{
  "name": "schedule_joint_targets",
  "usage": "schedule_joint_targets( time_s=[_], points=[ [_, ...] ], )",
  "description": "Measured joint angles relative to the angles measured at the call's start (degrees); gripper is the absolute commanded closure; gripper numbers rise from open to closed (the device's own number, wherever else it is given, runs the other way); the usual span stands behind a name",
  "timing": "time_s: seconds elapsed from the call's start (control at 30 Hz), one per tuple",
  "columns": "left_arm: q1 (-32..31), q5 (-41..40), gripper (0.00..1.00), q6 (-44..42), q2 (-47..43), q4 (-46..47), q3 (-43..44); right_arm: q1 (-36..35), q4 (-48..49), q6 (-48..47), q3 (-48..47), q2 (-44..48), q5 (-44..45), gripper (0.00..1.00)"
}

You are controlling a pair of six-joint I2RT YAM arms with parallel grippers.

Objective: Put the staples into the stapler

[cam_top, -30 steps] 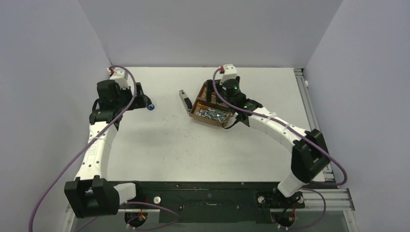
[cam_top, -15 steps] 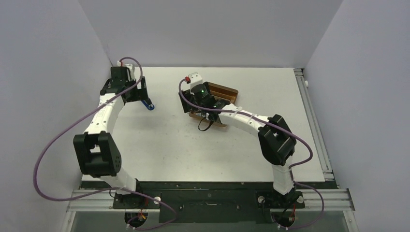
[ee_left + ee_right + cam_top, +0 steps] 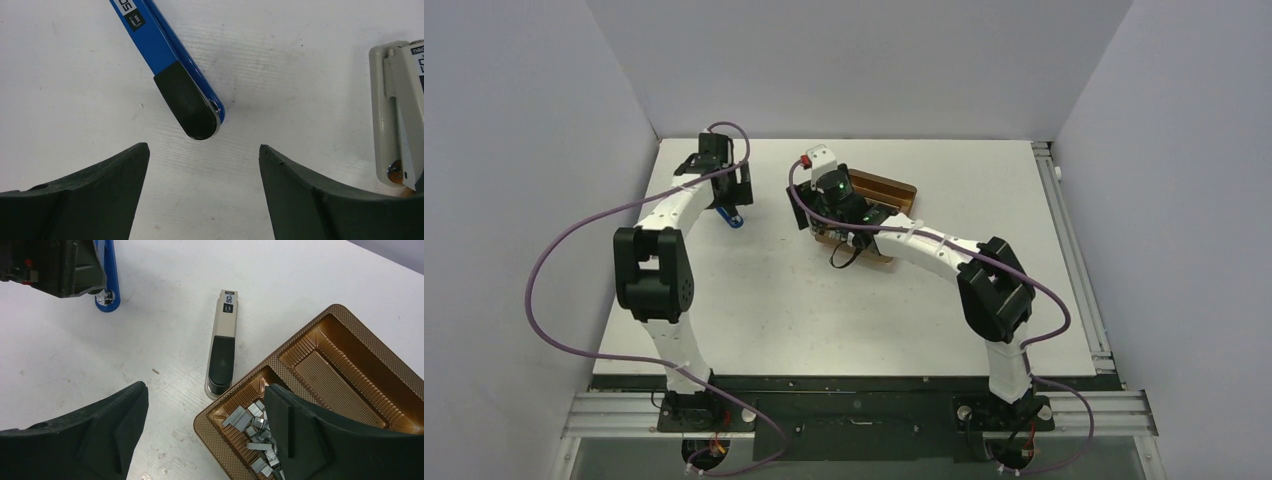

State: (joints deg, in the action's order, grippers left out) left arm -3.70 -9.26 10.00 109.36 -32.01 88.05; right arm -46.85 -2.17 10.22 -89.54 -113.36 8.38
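The left gripper point(image 3: 204, 150), jaws apart, is now arriving over the blue stapler point(image 3: 187, 100). The right gripper point(image 3: 205, 387), jaws also apart, is hovering above the beige stapler beside the brown tray point(image 3: 325, 375), so loading is only beginning.

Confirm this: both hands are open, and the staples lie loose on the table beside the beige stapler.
Wrong: the staples lie in the brown tray, as the right wrist view shows. The left hand and right hand are open, the beige stapler beside the tray.
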Motion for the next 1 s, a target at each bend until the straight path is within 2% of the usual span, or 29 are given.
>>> schedule_joint_targets(
  time_s=[0.3,0.7,0.77,0.93,1.0],
  points=[
    [0.04,-4.11,0.37,2.54,2.27,2.25,0.39,2.78,0.76,0.57,-3.08,-4.37,-4.39,0.16],
    [0.02,-8.39,0.43,3.54,5.16,6.97,-0.39,4.44,-0.31,0.9,-9.22,-10.43,-7.26,0.15],
    [0.02,-8.74,0.49,3.56,5.77,7.23,-0.61,4.44,-0.9,0.9,-11.21,-11.04,-7.39,0.15],
    [-0.09,-9.2,0.73,4.28,6.99,8.5,-0.7,4.44,-0.98,0.9,-15.3,-13.79,-7.93,0.16],
    [-0.11,-9.92,0.78,4.37,7.28,8.72,-0.7,4.44,-1.22,0.9,-15.82,-14.93,-8.39,0.17]
  ],
)
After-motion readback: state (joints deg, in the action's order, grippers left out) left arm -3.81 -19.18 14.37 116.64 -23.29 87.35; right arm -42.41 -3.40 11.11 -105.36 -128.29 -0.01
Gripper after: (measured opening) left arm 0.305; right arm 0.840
